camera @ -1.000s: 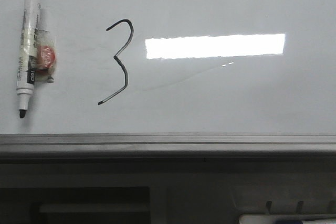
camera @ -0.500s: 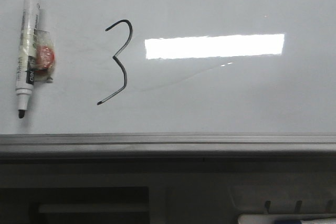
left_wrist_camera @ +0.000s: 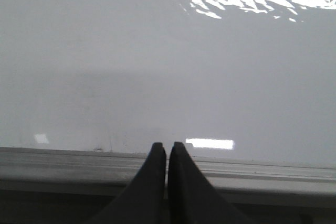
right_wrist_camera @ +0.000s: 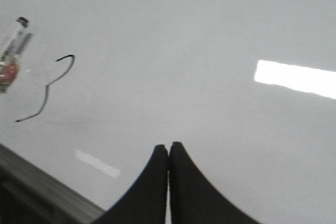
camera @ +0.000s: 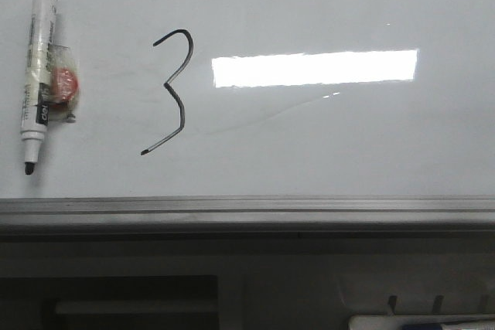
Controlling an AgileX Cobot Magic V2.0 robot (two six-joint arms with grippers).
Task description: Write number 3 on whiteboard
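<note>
A thin black number 3 (camera: 174, 90) (right_wrist_camera: 47, 87) is drawn on the glossy whiteboard (camera: 325, 144), left of its middle. An uncapped black-and-white marker (camera: 37, 75) (right_wrist_camera: 11, 51) lies flat on the board at the far left, with a red-and-clear tape lump (camera: 62, 86) stuck to its side. Neither gripper appears in the front view. In the left wrist view my left gripper (left_wrist_camera: 167, 146) is shut and empty over the board's grey frame edge (left_wrist_camera: 79, 163). My right gripper (right_wrist_camera: 169, 147) is shut and empty above bare whiteboard (right_wrist_camera: 210, 51), well right of the 3.
A bright rectangular light reflection (camera: 313, 68) lies right of the 3, with faint grey smudge lines (camera: 271, 113) under it. The grey metal frame (camera: 247, 210) runs along the board's near edge. Below it, a white tray corner (camera: 421, 322) shows at the bottom right.
The whole front view has shifted, with everything in it a few pixels further left; nothing else differs.
</note>
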